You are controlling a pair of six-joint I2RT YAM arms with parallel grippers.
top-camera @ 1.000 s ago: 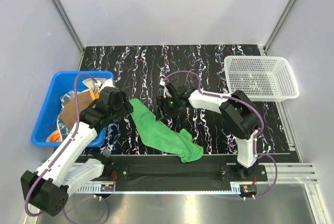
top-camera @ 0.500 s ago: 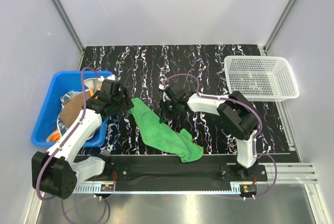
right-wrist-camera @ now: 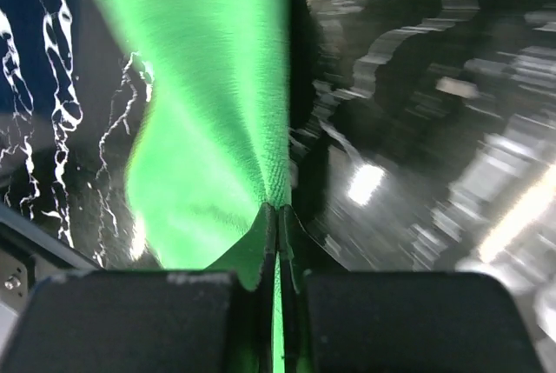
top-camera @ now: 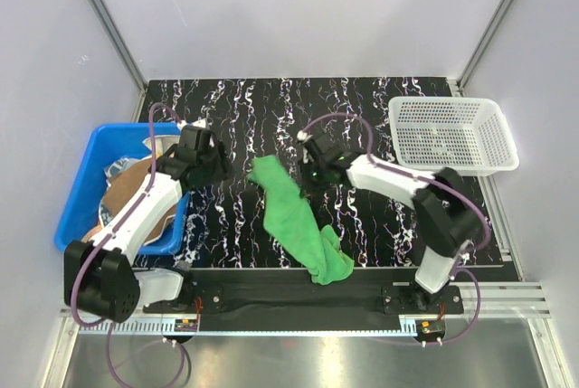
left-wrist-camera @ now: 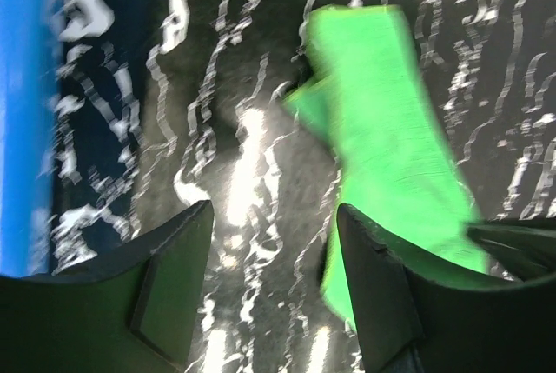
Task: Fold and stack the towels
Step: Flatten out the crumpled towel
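Observation:
A plain green towel (top-camera: 294,221) lies rumpled on the black marbled table, stretched from the middle down to the near edge. My right gripper (top-camera: 309,180) is shut on its upper right edge; in the right wrist view the fingers (right-wrist-camera: 278,216) pinch a thin fold of green towel (right-wrist-camera: 208,86) that fans out below them. My left gripper (top-camera: 217,164) hangs open just left of the towel's top corner, touching nothing. In the left wrist view its open gripper (left-wrist-camera: 274,216) frames bare table, with the green towel (left-wrist-camera: 391,129) to the right. More towels (top-camera: 122,194) sit bunched in the blue bin.
The blue bin (top-camera: 90,148) stands at the left edge, right beside my left arm, and its wall (left-wrist-camera: 22,112) shows in the left wrist view. A white mesh basket (top-camera: 452,135) sits at the back right. Frame rails run along the near edge.
My right gripper has shut on the green towel's edge and pulled its upper part to the right. The left gripper stayed open and drifted slightly back and to the right.

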